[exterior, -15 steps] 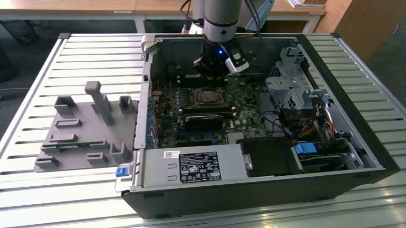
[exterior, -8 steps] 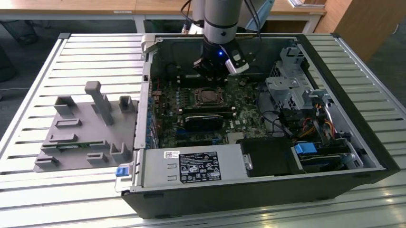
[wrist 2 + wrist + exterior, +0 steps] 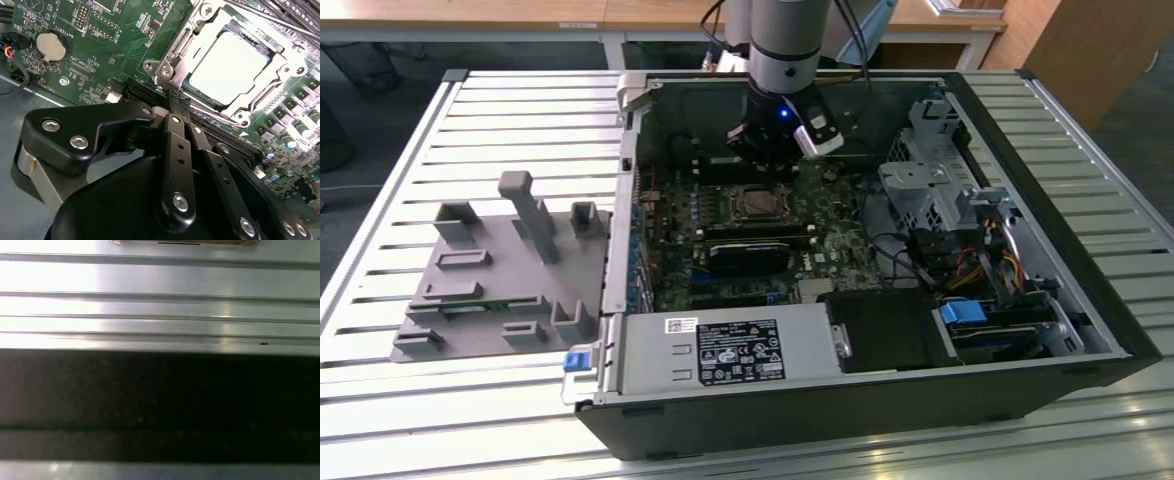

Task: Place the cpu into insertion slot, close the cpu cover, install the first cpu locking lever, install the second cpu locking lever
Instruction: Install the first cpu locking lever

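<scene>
The cpu (image 3: 227,67) lies flat in the insertion slot (image 3: 758,203) on the green board, its silver top showing through the square opening. Over it the cpu cover (image 3: 282,75) is folded down. One thin locking lever (image 3: 215,113) runs along the socket side nearest my fingers, and a second lever (image 3: 265,20) runs along the far side. My gripper (image 3: 176,102) is shut with nothing held, its black fingers (image 3: 175,145) pressed together and their tips at the socket's near corner. In the exterior view the gripper (image 3: 763,158) hangs inside the case just behind the socket.
The open black computer case (image 3: 854,400) lies on a slatted metal table (image 3: 160,305). Long black card slots (image 3: 754,240), a power supply (image 3: 720,352) and drive bays with cables (image 3: 961,230) surround the socket. A grey fixture block (image 3: 507,270) stands at the exterior view's left.
</scene>
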Tool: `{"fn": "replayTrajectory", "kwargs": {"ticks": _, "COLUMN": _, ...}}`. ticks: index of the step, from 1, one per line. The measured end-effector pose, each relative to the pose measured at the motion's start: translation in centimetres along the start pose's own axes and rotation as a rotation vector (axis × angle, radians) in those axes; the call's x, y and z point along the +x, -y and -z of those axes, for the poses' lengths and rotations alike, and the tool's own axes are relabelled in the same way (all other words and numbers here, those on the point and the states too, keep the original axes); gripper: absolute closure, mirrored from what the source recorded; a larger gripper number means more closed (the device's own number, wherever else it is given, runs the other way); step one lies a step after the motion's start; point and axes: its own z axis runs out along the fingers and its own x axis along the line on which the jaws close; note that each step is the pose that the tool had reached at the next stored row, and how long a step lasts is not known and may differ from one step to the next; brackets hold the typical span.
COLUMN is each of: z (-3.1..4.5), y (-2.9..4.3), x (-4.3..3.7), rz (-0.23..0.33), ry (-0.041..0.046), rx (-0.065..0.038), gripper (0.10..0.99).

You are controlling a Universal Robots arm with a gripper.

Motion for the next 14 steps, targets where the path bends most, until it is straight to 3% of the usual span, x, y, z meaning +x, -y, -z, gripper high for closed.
{"fn": "replayTrajectory", "kwargs": {"ticks": 8, "z": 0.08, "y": -0.01, "x": -0.01, "rz": 0.000, "ry": 0.0001, "rx": 0.002, "gripper": 0.980}}
{"fn": "replayTrajectory", "kwargs": {"ticks": 14, "z": 0.03, "y": 0.00, "x": 0.00, "rz": 0.000, "ry": -0.0001, "rx": 0.015, "gripper": 0.980}}
